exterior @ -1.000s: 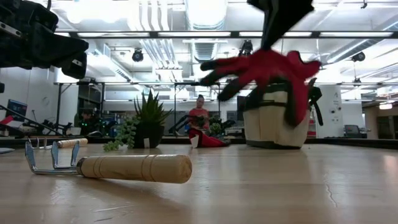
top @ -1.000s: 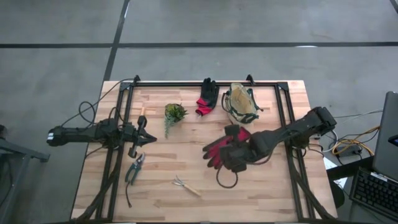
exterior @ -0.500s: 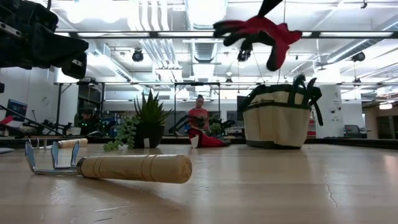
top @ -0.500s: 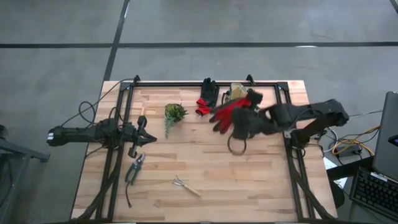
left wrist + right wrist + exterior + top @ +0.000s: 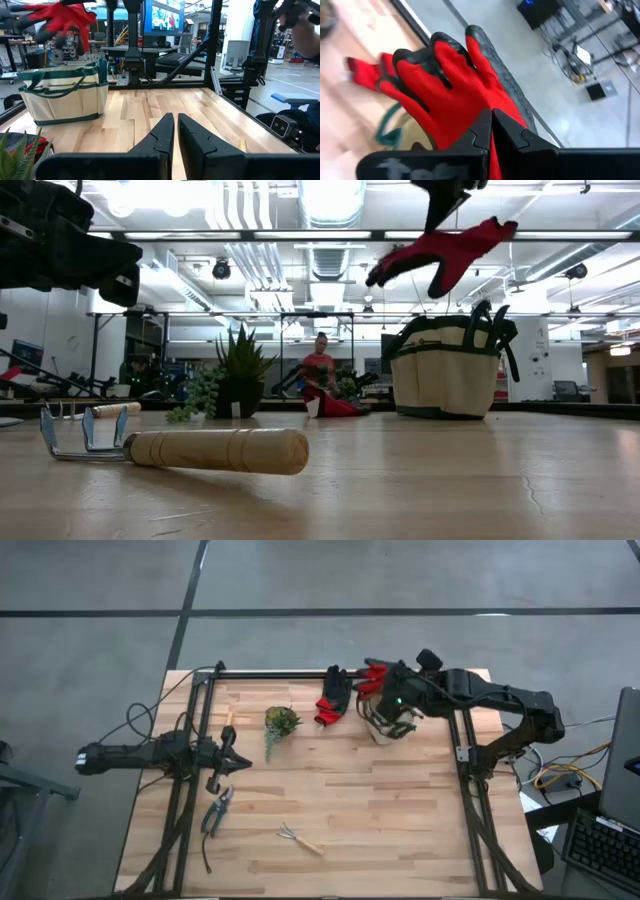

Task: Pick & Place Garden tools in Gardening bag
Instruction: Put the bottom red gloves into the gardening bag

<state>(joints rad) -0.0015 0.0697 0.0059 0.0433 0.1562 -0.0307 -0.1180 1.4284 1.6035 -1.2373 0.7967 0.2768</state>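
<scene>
— Where is the red glove (image 5: 440, 252)?

— Aloft, pinched in the right gripper (image 5: 489, 131) directly above the bag (image 5: 447, 374) at the table's (image 5: 400, 820) far edge, near the right corner.

— The risk?

— Its limp fingers could drape over the rim or a handle on release, likely leaving it hanging outside.

— And the left gripper (image 5: 175, 131)?

— Waiting at the left edge, fingers nearly together, holding nothing; pruners (image 5: 216, 812) and fork (image 5: 298, 837) lie untouched toward the near edge.
</scene>
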